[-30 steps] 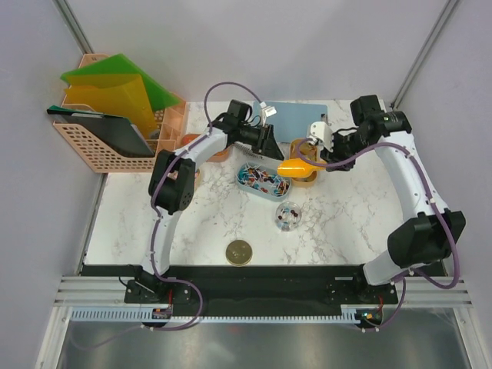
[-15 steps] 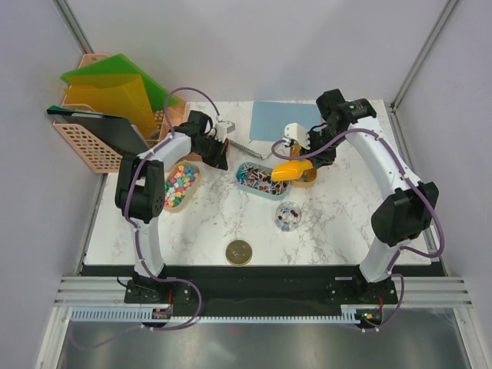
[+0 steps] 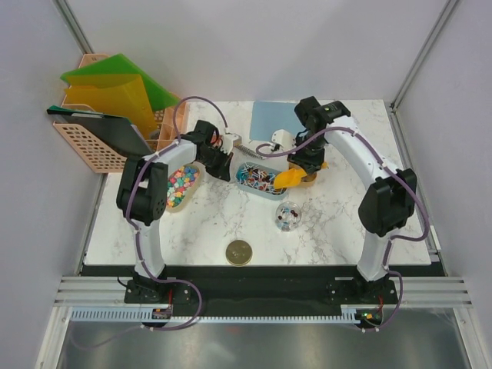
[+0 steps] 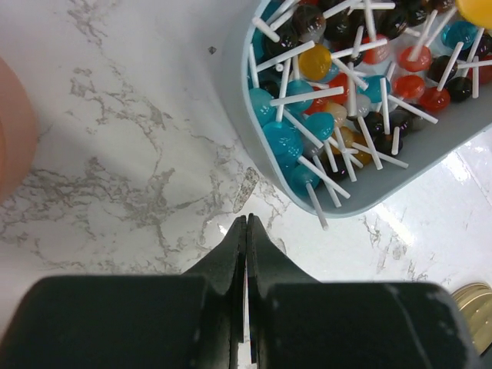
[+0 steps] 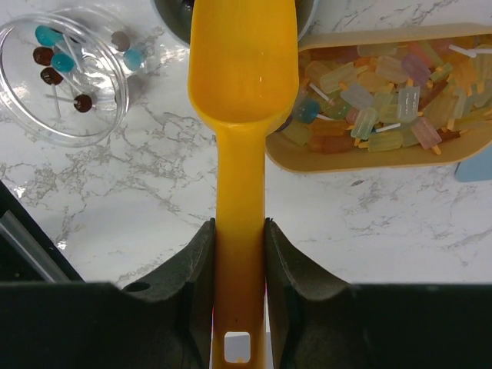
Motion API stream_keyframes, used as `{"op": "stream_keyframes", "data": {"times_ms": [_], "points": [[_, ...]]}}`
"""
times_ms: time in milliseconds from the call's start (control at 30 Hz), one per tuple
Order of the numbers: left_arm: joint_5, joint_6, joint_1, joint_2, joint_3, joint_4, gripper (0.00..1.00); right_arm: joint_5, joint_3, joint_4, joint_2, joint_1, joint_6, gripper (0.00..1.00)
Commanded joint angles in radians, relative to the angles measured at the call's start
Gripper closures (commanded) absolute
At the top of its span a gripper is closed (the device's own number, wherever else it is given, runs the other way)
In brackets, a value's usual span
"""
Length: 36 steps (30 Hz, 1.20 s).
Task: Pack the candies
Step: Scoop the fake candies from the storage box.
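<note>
Right pincer (image 5: pixel 241 231) clenched on the orange scoop (image 5: pixel 243 92) by its handle; my left pincer (image 4: pixel 246 231) is pressed shut on nothing. Near the tabletop's front edge lies a gold lid (image 3: pixel 239 251), then a clear tub (image 5: pixel 100 115) with a few sweets. Mid-tabletop, a grey tray (image 4: pixel 400 181) holds the candies (image 4: pixel 338 84). They look light, hard and probably slippery, so I'd scoop under them rather than pinch.

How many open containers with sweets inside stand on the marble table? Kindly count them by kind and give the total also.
Shallow plastic trays: 3 (beige oval tray, grey-blue oval tray, yellow tray)
Clear round plastic jar: 1
Total: 4
</note>
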Motion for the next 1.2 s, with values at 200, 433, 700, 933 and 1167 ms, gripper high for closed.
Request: {"op": "stream_keyframes", "data": {"times_ms": [200, 433, 700, 933, 1167], "points": [[0.018, 0.089, -0.076, -0.014, -0.023, 0.045, 0.98, 0.169, 0.156, -0.030, 0.098, 0.090, 0.180, 1.00], [0.060, 0.072, -0.103, -0.019, -0.043, 0.055, 0.98, 0.218, 0.181, -0.047, 0.158, 0.129, 0.237, 1.00], [0.087, 0.063, -0.109, -0.025, -0.047, 0.059, 0.98, 0.218, 0.152, 0.002, 0.201, 0.150, 0.249, 1.00], [0.095, 0.051, -0.107, -0.023, -0.049, 0.059, 0.98, 0.218, 0.072, 0.082, 0.213, 0.150, 0.232, 1.00], [0.090, 0.034, -0.107, -0.020, -0.046, 0.061, 0.98, 0.209, 0.015, 0.143, 0.221, 0.152, 0.229, 1.00]]}}
